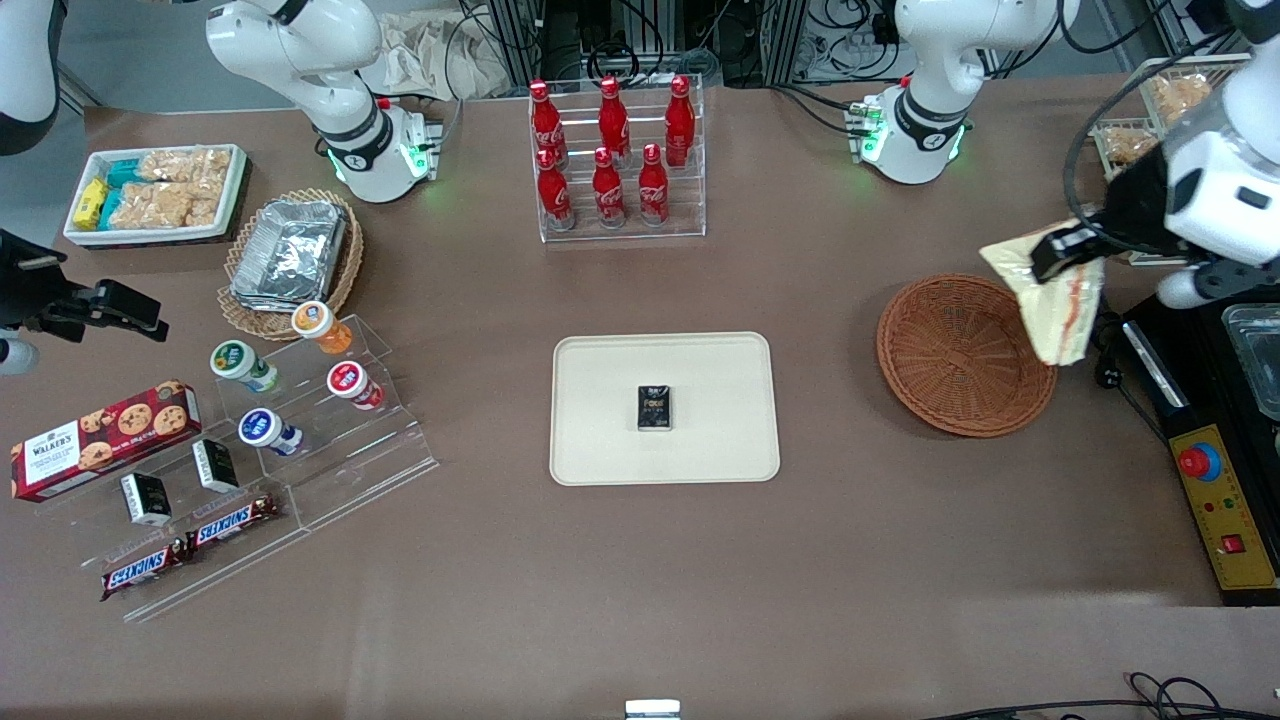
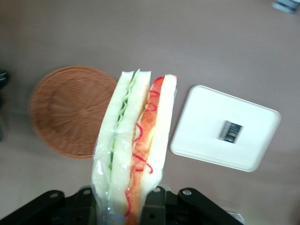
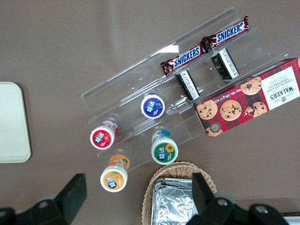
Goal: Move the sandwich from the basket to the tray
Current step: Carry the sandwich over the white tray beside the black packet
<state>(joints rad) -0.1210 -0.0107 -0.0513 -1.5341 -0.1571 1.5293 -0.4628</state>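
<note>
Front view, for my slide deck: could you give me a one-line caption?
Left gripper holds the sandwich above the empty wicker basket's edge, tray awaiting.

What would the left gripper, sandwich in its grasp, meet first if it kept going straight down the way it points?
Probably bare table. The gripper holds the sandwich, whose tip hangs between the basket and the tray; depth is unclear, so the basket's rim may come first.

The whole table is seen from high at the front. The tray (image 1: pixel 664 408) and basket (image 1: pixel 960 355) are shared with the downward-facing left wrist view.
</note>
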